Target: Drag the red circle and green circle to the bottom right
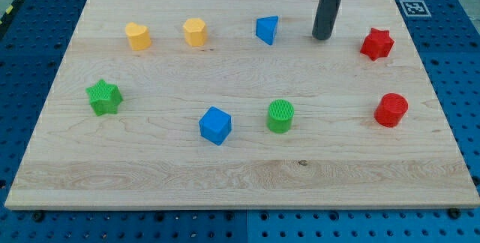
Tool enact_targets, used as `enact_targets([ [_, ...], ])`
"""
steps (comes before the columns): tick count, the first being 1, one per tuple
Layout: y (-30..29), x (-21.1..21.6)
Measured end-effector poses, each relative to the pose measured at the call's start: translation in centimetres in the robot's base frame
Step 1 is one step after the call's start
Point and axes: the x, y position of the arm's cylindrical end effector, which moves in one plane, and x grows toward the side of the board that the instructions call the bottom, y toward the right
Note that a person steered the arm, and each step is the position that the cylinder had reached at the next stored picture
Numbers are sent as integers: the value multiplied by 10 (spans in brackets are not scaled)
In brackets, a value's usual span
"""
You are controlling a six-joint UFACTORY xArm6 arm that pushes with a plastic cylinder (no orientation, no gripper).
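The red circle [391, 110] sits near the view's right edge, at mid height. The green circle [280, 116] stands near the board's middle, left of the red circle. My tip [322, 37] rests on the board near the view's top, right of centre. It is well above both circles and touches no block. It lies between the blue triangle [267, 30] on its left and the red star [376, 44] on its right.
A yellow heart [138, 36] and a yellow hexagon [195, 31] sit at the top left. A green star [103, 97] is at the left. A blue cube [216, 125] lies left of the green circle. The wooden board [240, 175] lies on a blue pegboard.
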Motion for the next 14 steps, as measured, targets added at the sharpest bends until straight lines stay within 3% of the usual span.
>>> enact_targets([
  [3,47,108],
  [5,96,132],
  [6,80,124],
  [7,61,148],
  [8,79,193],
  [9,83,205],
  [11,71,158],
  [13,100,190],
  [14,88,182],
])
